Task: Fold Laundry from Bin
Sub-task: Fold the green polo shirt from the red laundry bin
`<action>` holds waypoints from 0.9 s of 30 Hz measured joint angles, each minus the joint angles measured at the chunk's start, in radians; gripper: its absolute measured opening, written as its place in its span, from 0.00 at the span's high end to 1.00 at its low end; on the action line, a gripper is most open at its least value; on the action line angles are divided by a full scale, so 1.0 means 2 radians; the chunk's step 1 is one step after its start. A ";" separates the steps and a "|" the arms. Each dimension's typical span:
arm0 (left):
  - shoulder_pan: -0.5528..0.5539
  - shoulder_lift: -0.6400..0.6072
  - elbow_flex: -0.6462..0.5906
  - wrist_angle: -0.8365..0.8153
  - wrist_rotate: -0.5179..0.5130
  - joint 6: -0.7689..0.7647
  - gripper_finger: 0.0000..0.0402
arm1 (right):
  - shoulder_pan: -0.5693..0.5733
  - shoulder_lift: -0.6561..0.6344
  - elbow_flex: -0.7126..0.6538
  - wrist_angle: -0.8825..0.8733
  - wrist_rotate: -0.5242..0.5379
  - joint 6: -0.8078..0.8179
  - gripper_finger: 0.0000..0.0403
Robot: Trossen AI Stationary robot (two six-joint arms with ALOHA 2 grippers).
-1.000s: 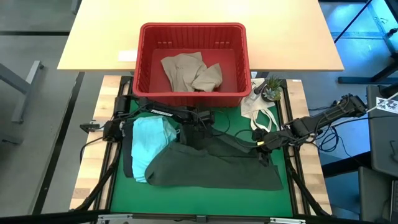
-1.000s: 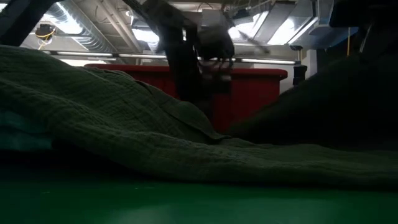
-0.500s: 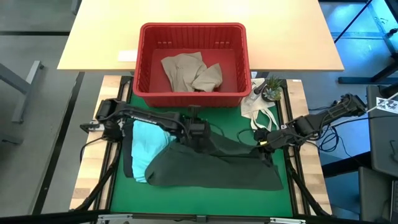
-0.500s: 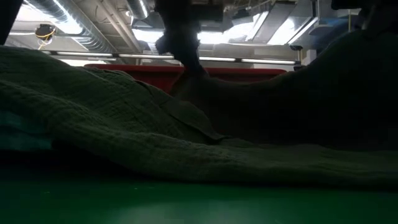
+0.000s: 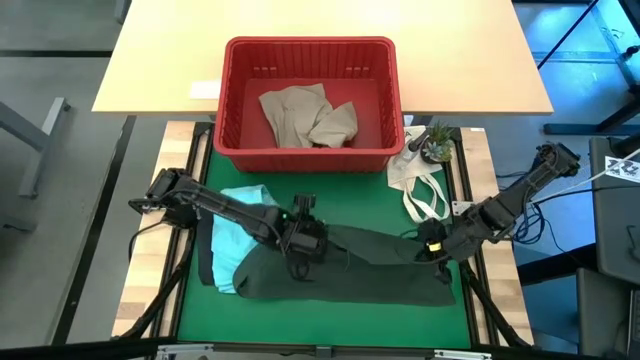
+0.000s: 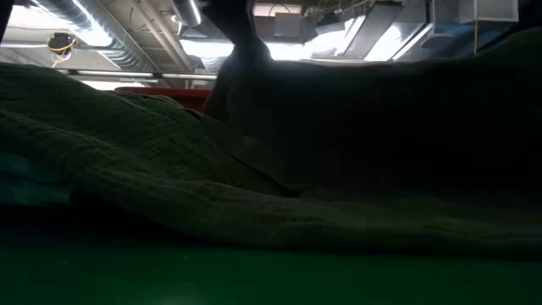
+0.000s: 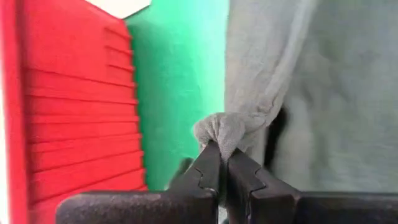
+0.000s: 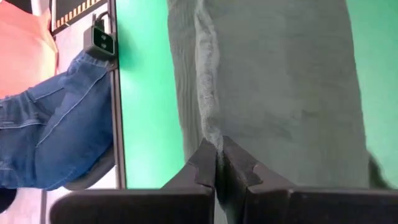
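Note:
The dark olive garment (image 5: 345, 272) lies spread on the green mat (image 5: 370, 205), its near edge flat on the mat. My left gripper (image 5: 300, 248) is shut on its far left part, and my right gripper (image 5: 432, 250) is shut on its far right part. Both ends are raised off the mat. A light teal garment (image 5: 240, 232) lies on the mat at the left, partly under the olive one. The red bin (image 5: 232, 100) stands beyond the mat with beige garments (image 5: 305, 115) in it. In the low view the olive garment (image 6: 169, 186) fills the picture. My left gripper pinches a small bunched knot of the olive cloth (image 7: 219, 129) between its two fingers, slanting down from the table's left. The cloth hangs away from the fingertips in drawn folds. My right gripper pinches a folded edge of the olive cloth (image 8: 208, 127) between its two fingers, slanting down from the table's right. The cloth runs away from the fingertips in one long ridge.
A white cloth bag with loop handles (image 5: 418, 185) and a small potted plant (image 5: 436, 145) sit at the mat's far right. A person's leg in jeans (image 8: 56, 130) shows beyond the table's edge. Bare mat lies between the bin and the olive garment.
My left gripper has gone up and from beside the bin toward the table's near edge, drawing the olive garment's far left part with it. My right gripper has gone slightly the same way. The garment's far part now stands raised over its near part, which stays on the mat.

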 joint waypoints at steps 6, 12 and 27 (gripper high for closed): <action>-0.042 0.000 0.000 -0.001 0.036 -0.044 1.00 | 0.051 0.024 0.000 0.003 0.011 0.050 0.98; -0.081 0.000 0.000 0.002 0.071 -0.081 1.00 | 0.089 0.076 0.000 0.004 0.011 0.099 0.98; -0.127 0.018 -0.001 0.043 0.139 -0.150 1.00 | 0.121 0.166 0.000 0.050 0.006 0.136 0.98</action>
